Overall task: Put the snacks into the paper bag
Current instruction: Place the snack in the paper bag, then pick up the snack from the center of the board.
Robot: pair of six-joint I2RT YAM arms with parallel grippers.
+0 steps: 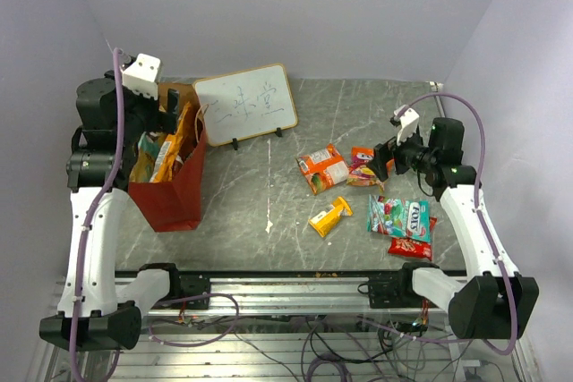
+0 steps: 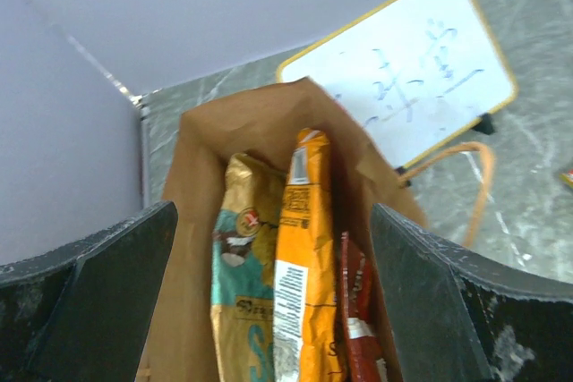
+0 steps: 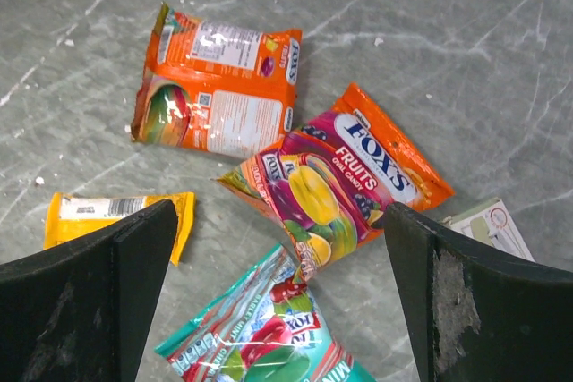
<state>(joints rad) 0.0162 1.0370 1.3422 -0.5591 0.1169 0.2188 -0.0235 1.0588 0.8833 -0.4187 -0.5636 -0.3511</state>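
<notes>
**Both pincers wide open, bag part-filled, loose packs on table**

I see the left gripper (image 2: 273, 310) over the mouth of the paper bag (image 1: 175, 199), fingers spread wide, gripping nothing. The bag stands upright at the table's (image 1: 251, 185) left side, just in front of the white board (image 1: 246, 103). Inside it: an orange chip bag (image 2: 300, 257), a gold and teal bag (image 2: 242, 266) and a red bag (image 2: 358, 310), all on end.

The right gripper (image 3: 277, 301) hangs spread wide above the loose snacks, empty. Under it lie an orange packet (image 3: 219, 87), a fruit candy pack (image 3: 340, 176), a yellow pack (image 3: 116, 216) and a teal-white candy bag (image 3: 260, 337). A red pack (image 1: 410, 246) is tucked under the teal one. A small white box (image 3: 488, 225) lies beside the right finger.
</notes>
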